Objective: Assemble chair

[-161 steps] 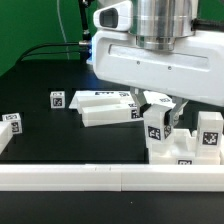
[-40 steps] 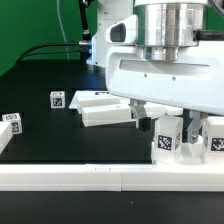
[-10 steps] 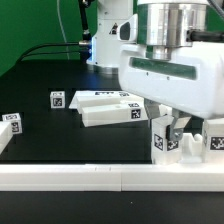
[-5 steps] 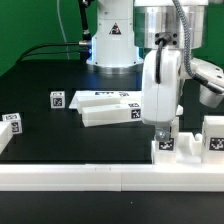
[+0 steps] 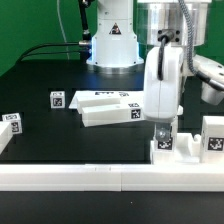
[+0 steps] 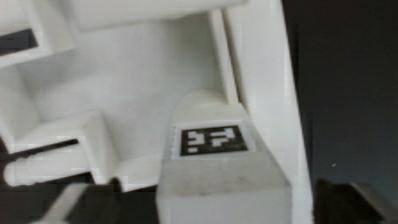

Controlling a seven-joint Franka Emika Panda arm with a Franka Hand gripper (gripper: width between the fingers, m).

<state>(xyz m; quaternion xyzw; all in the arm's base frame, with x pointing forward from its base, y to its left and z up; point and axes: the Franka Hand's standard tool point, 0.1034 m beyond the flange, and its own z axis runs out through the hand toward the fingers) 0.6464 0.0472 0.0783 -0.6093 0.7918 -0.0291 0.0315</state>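
Exterior view: the chair seat frame (image 5: pixel 190 155) stood at the tabletop's (image 5: pixel 60 140) near edge, toward the exterior view's right, set against the long white rail (image 5: pixel 90 178) that ran along that edge. The rail probably served as a backstop, so that the frame could not slide while parts were pressed into it. The end effector (image 5: pixel 166 128) hung directly over the frame's tagged upright piece (image 5: pixel 165 141), its fingertips well below the top of that piece, near its tag. The jaws were opening and stood clear of the piece. The hand was seen edge-on, and the wrist view showed the upright piece (image 6: pixel 210 150) with its tag, close against the frame's white wall (image 6: pixel 107 90), with a dark finger visible on each side of the piece. A second tagged upright (image 5: pixel 212 135) stood on the frame further toward the exterior view's right. The long boxy part (image 5: pixel 103 110) lay near the middle of the tabletop. One small tagged piece (image 5: pixel 57 99) lay just beside it, and a second small piece (image 5: pixel 10 122) lay at the exterior view's left edge; these appeared staged for later steps. The arm (image 5: pixel 163 75) was posed with the wrist vertical and the hand pointing straight down, its narrow side toward the camera. This pose suited a vertical insertion or a straight lift-off.
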